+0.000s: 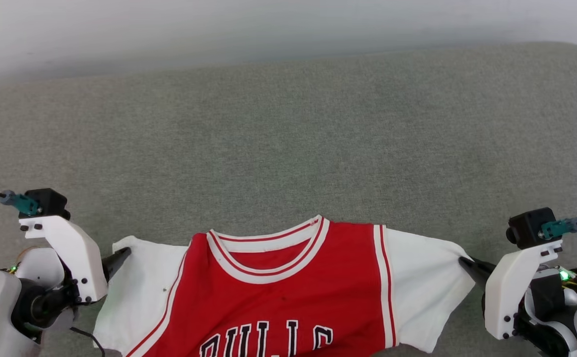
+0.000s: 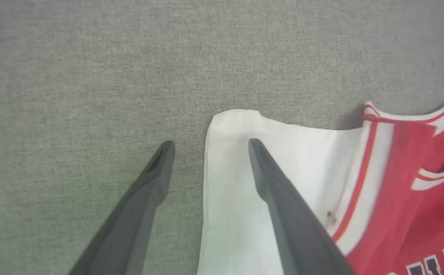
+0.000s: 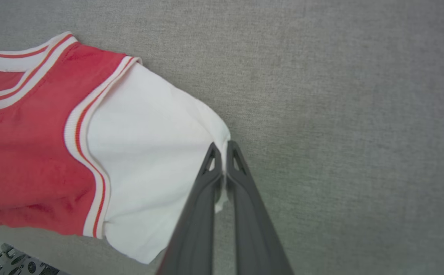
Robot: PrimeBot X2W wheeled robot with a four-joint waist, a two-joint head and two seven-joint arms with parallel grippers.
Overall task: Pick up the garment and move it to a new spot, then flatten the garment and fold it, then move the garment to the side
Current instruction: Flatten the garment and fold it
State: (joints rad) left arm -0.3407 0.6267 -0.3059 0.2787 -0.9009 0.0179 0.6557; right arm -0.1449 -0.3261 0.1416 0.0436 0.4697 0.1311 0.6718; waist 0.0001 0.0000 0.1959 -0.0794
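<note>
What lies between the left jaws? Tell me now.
In the left wrist view, the open left gripper straddles the white sleeve hem of the garment, plus a strip of bare grey surface.

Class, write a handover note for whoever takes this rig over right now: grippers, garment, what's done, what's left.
Left gripper: open, straddling the left sleeve edge.
Right gripper: shut on the right sleeve edge.
Garment: front up, partly spread on the grey surface, sleeves out.
Done: partly laid out.
Left: close the left gripper, flatten, fold, move aside.
</note>
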